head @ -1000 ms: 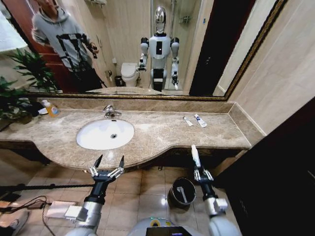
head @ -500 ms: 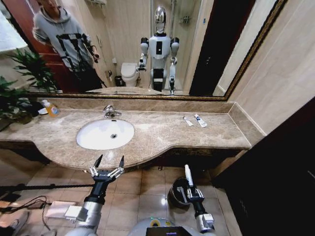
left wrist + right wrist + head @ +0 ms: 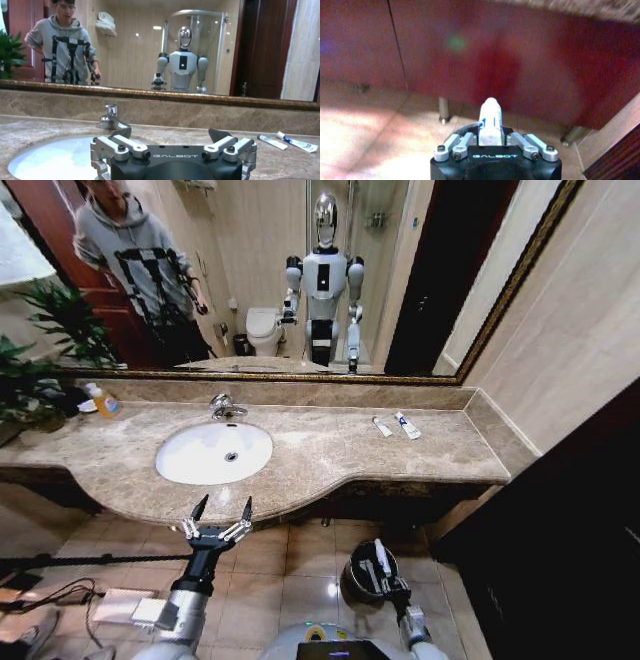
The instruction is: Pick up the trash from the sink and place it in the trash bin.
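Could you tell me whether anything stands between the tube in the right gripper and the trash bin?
Nothing visible does. The right gripper holds the white tube at a slant directly over the open mouth of the black trash bin on the floor, below the counter edge. The left gripper hovers open before the sink, well aside.

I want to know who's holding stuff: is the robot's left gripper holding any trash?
No, the black left gripper is open and empty in front of the white oval sink.
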Available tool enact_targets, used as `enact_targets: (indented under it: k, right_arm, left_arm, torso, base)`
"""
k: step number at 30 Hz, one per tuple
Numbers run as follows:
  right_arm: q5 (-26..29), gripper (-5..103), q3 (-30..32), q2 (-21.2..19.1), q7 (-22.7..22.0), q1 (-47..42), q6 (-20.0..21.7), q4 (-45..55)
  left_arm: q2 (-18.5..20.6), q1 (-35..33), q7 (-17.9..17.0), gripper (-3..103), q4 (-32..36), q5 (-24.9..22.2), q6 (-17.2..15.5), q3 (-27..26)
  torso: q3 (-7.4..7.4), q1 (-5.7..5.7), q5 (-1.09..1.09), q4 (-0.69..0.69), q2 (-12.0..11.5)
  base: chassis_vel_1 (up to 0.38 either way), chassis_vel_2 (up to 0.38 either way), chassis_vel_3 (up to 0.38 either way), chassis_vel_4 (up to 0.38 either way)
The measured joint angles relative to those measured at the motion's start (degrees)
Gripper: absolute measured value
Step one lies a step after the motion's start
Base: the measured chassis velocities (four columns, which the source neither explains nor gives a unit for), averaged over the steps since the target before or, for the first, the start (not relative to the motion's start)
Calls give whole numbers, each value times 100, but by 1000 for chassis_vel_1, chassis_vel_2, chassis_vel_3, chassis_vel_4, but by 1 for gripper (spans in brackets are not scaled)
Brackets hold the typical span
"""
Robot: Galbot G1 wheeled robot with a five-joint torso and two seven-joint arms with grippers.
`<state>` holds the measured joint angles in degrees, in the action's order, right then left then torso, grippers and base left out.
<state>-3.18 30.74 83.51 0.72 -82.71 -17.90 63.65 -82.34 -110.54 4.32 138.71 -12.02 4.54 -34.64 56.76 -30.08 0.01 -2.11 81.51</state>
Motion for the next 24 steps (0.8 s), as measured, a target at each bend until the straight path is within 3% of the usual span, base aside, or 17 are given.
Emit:
enact_targets:
  k: [12, 24]
  right_arm:
    - [-31, 26, -92, 56, 29, 1031, 355, -1526]
    - [-174, 26, -91, -22, 53, 1856, 163, -2973]
  left_arm:
    - [0, 0, 0, 100, 1, 0, 0, 0]
    - [0, 0, 0, 100, 0, 0, 0, 0]
  torso:
    - [0, 0, -1, 0, 0]
    - [0, 0, -1, 0, 0]
  base:
    - [0, 0, 0, 0]
    - [0, 0, 0, 0]
